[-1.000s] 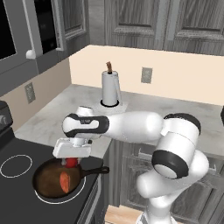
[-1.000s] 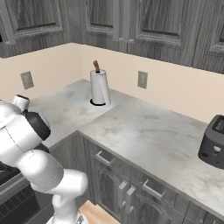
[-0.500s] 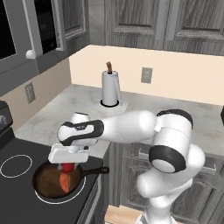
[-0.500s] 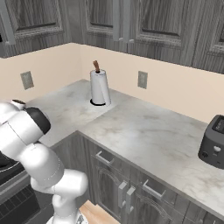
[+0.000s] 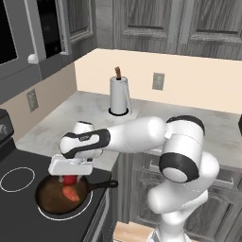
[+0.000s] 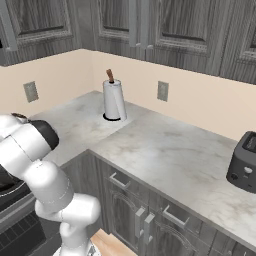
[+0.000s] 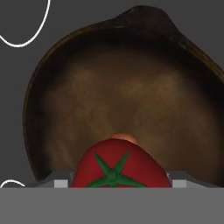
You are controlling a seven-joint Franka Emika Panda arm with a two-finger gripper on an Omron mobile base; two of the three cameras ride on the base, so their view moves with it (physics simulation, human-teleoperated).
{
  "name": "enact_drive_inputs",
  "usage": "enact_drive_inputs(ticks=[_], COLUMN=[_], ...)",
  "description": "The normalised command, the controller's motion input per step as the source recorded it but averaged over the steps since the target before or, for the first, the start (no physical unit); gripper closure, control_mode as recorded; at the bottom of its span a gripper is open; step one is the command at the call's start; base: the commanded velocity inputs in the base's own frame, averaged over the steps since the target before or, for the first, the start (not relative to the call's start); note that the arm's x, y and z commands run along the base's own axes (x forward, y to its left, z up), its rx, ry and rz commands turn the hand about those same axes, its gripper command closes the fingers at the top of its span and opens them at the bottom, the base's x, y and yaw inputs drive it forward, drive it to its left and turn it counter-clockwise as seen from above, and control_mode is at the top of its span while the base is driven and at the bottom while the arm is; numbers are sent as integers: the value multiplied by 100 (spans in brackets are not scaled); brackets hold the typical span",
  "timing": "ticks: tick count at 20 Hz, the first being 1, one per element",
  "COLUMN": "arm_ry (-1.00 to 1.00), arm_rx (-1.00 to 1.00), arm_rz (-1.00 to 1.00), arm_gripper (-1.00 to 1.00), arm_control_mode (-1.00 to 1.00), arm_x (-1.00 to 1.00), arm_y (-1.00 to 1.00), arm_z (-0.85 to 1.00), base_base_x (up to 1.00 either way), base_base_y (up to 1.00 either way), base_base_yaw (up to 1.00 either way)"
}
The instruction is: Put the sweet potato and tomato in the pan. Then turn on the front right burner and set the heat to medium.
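Note:
The pan (image 5: 52, 201) sits on the front right burner (image 5: 71, 219) of the black stovetop, its short handle (image 5: 105, 185) pointing right. The sweet potato (image 5: 71, 193) lies inside the pan, right of centre. My gripper (image 5: 71, 177) hangs just over the pan, shut on the tomato (image 5: 71, 180). In the hand view the tomato (image 7: 120, 168), with its green star top, fills the space between the fingers at the bottom. A tip of the sweet potato (image 7: 125, 137) peeks out behind it. Beyond lies the brown pan floor (image 7: 122, 92).
A smaller burner circle (image 5: 17, 179) lies left of the pan. A paper towel roll (image 5: 120, 97) stands on the marble counter near the wall. A dark toaster (image 6: 245, 162) sits at the counter's far right. Grey cabinets run below and above.
My arm has swung left and down, carrying the tomato lower until it hangs just above the pan. The sweet potato has shifted and turned in the pan, and the pan has stayed put.

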Motion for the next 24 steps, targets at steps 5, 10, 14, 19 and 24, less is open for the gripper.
enact_drive_inputs(ticks=[5,10,14,19,24], arm_ry=[-7,-9,-12,-18,-23], arm_rx=[-1,0,0,0,-1], arm_rz=[-5,-4,-3,-1,-4], arm_gripper=[-100,-100,-100,-100,-100], arm_control_mode=[-100,-100,-100,-100,-100], arm_x=[-2,-2,-12,-37,-50], arm_y=[3,0,0,0,-11], arm_z=[0,0,0,14,36], base_base_x=[0,0,0,0,0], base_base_y=[0,0,0,0,0], base_base_yaw=[0,0,0,0,0])
